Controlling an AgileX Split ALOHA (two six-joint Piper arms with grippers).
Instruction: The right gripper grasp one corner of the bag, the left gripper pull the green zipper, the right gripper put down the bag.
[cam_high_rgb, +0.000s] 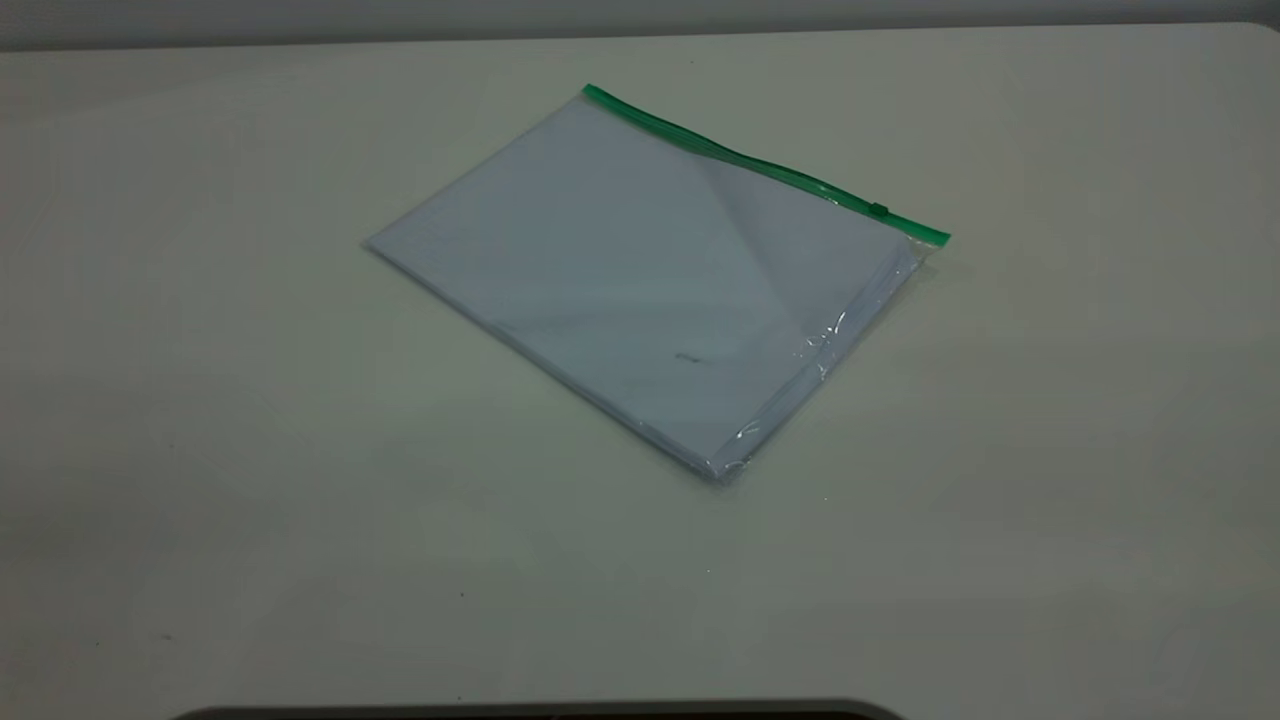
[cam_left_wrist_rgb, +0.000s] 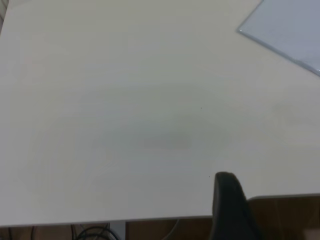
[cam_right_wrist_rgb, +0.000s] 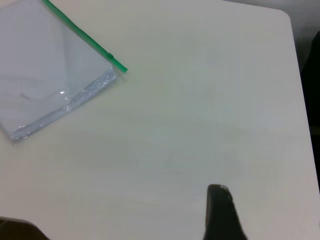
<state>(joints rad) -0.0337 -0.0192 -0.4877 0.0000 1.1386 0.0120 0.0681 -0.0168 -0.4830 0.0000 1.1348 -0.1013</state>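
We have the large flat clear plastic bag (cam_high_rgb: 650, 290) with white paper sheets inside lying flat near the middle of the pale matte worktop (cam_high_rgb: 200, 450), turned at an angle, nothing touching it. Its narrow bright green zipper (cam_high_rgb: 760, 165) runs along the long edge toward the worktop's far side, w/ the tiny slider tab sitting close to the right-hand end.

Both arms are well apart from the bag. Of the right gripper (cam_right_wrist_rgb: 220, 210) we see one dark finger only, over bare worktop, so we cannot tell whether it's released or clenched; same for the left gripper (cam_left_wrist_rgb: 230, 202), near a worktop edge.

Risks, as we judge them: the bag lies flush (no lifted corner), so the right gripper may slide off or shove it. A weak corner hold would let the bag drag when the zipper gets pulled.
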